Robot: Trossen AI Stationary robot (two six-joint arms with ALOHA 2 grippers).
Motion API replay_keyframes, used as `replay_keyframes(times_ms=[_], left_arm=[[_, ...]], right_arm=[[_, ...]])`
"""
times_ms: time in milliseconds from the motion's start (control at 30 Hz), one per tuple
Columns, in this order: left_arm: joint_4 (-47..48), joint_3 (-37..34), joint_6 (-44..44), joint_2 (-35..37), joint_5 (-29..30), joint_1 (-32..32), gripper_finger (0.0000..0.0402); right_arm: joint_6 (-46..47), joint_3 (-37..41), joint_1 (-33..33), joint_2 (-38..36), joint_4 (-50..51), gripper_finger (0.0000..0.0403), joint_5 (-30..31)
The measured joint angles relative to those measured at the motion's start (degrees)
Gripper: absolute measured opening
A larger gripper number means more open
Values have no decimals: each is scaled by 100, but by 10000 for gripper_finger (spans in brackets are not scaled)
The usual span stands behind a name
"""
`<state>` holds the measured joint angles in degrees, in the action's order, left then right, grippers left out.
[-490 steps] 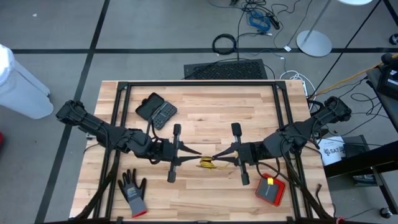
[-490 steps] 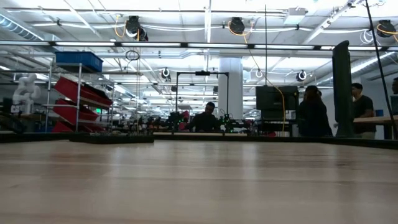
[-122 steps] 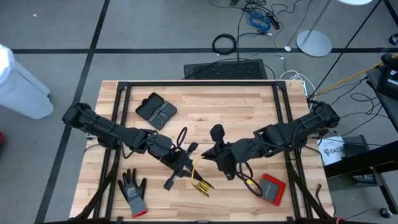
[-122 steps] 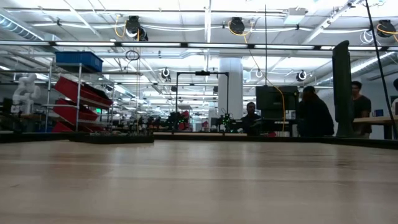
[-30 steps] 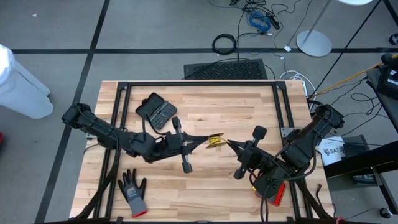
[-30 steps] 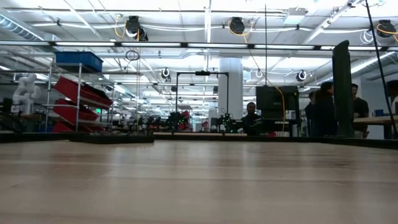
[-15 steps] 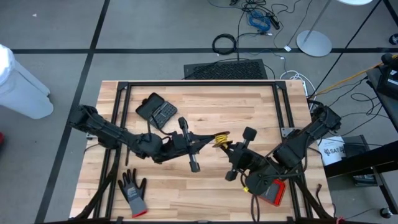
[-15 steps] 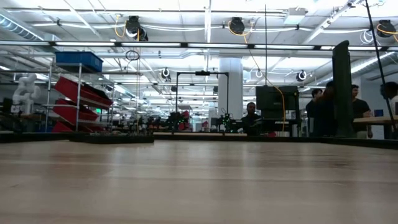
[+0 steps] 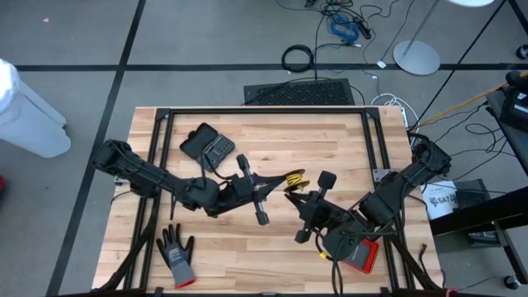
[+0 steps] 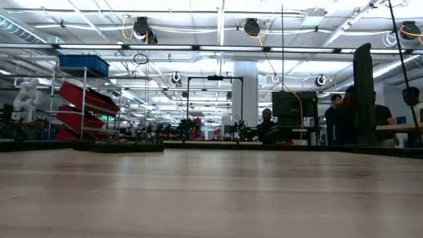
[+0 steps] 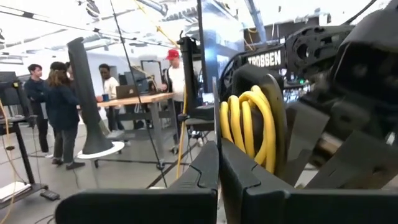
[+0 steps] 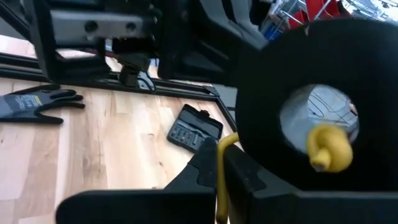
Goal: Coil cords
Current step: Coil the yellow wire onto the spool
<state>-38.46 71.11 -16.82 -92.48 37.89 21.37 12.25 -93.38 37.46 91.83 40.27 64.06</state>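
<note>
Yellow cord (image 9: 292, 178) between both grippers

This is a large robotics lab or industrial workshop hall. The low view looks across a wooden surface (image 10: 211, 198) into a long open room with exposed ceiling ducts and strip lights (image 10: 218, 26), metal shelving holding red bins (image 10: 82, 99) and a blue crate (image 10: 82, 64), a white column (image 10: 244, 92), dark monitors (image 10: 291, 106) and other robot rigs on far benches. People (image 11: 59, 112) stand around a workbench in the left wrist view. From above, the grey floor (image 9: 206, 41) carries taped lines, loose cables (image 9: 342, 25) and a round stand base (image 9: 417, 56).
</note>
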Motion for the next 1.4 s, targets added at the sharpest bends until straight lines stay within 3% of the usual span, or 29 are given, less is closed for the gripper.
replay_keyframes(times_ms=[633,967,1400], left_arm=[[479,9,-206,-80,622,50,1],[685,2,-373,-230,647,48,1],[1143,2,-860,-230,653,88,1]], right_arm=[[0,7,-1,0,-245,0,-25],[105,7,-154,-7,-250,0,-674],[69,7,-148,-27,-188,0,-775]])
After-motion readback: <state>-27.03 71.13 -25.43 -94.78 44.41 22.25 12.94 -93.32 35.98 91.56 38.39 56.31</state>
